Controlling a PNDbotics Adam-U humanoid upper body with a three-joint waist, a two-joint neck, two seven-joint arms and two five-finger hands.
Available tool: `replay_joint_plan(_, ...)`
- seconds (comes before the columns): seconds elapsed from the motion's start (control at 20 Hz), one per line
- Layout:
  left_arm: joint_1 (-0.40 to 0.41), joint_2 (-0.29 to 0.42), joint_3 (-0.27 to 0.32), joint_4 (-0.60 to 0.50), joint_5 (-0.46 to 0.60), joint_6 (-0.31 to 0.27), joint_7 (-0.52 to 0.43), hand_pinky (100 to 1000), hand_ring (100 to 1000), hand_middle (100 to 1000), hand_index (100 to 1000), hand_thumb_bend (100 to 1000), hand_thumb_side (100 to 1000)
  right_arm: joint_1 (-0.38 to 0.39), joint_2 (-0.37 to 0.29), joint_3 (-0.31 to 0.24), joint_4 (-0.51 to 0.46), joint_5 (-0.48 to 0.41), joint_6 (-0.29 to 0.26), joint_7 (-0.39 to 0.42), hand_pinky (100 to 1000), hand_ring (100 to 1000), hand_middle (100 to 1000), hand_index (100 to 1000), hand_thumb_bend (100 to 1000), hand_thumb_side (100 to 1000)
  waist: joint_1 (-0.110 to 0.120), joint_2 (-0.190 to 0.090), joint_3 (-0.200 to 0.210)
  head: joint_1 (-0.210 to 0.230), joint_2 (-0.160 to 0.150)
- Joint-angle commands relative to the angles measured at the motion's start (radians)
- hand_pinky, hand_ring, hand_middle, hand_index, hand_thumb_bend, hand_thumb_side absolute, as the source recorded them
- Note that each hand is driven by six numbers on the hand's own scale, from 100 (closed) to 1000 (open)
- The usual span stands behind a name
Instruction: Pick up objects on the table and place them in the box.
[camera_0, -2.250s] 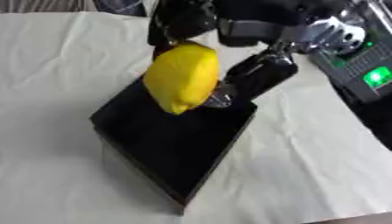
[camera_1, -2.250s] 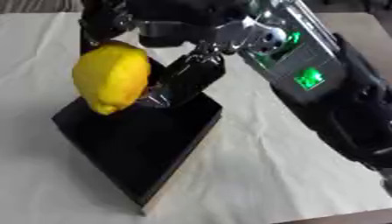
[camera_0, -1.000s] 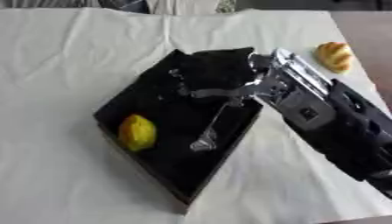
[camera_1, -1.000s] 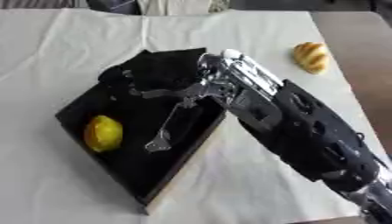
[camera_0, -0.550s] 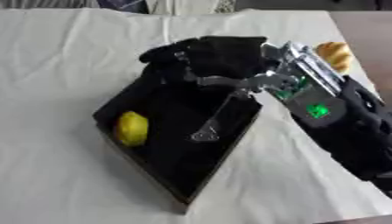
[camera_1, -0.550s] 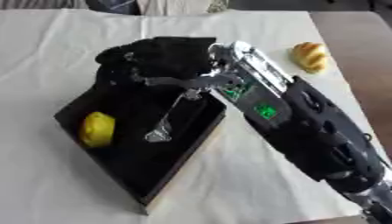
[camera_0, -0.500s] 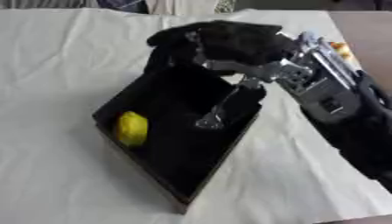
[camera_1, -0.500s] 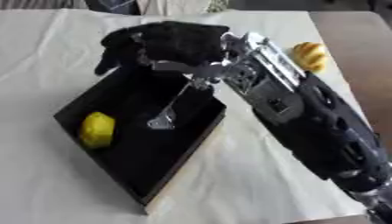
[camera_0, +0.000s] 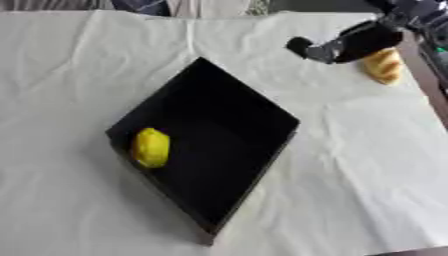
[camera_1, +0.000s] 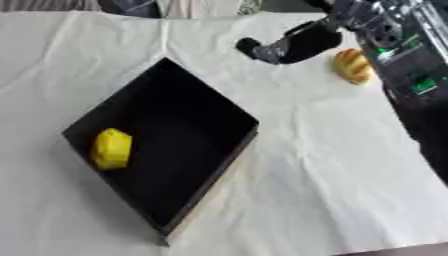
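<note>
Lemon (camera_0: 150, 147) lies inside the black box (camera_0: 229, 105); bread roll (camera_1: 353, 66) remains on the cloth. My right hand (camera_1: 293, 44) beside it, fingers indiscernible, could knock it off the table's edge.

A creased white cloth (camera_0: 367, 165) covers the table under even light.

- Right arm is entering from the upper right corner, reaching leftward above the table.
- Right hand (camera_1: 284, 46) is showing 1 dark finger extended; remaining fingers cannot be made out.
</note>
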Motion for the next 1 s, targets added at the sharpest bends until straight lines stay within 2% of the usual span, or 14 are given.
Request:
replay_joint_plan(0.05,-0.005,0.023,0.012,-0.016,-0.003,-0.001,0.005,829,780,755,874,401,511,0.010,-0.081,-0.051,0.122,0.054,-0.019,-0.053,882,982,836,908,398,403,0.005,-0.015,-0.003,0.003,-0.013)
replay_joint_plan(0.25,-0.007,0.022,0.011,-0.016,-0.004,-0.001,0.003,829,780,755,874,400,512,0.034,-0.113,-0.072,0.257,0.104,-0.056,-0.088,882,986,846,915,417,421,0.008,-0.010,-0.005,0.002,-0.015)
replay_joint_plan(0.45,-0.007,0.022,0.011,-0.016,-0.004,-0.001,0.003,830,780,755,874,399,512,0.039,-0.131,-0.081,0.343,0.134,-0.078,-0.096,883,991,851,919,428,436,0.011,-0.006,-0.003,0.002,-0.015)
replay_joint_plan(0.65,-0.007,0.020,0.010,-0.016,-0.003,-0.001,0.002,830,780,755,874,398,513,0.022,-0.129,-0.087,0.422,0.141,-0.069,-0.078,888,997,848,921,397,466,0.009,-0.005,-0.002,0.001,-0.016)
replay_joint_plan(1.0,-0.005,0.016,0.009,-0.016,-0.002,0.000,0.000,830,780,755,874,395,514,-0.024,-0.106,-0.090,0.537,0.155,-0.019,-0.068,887,996,831,917,389,487,0.009,-0.005,0.004,-0.003,-0.027)
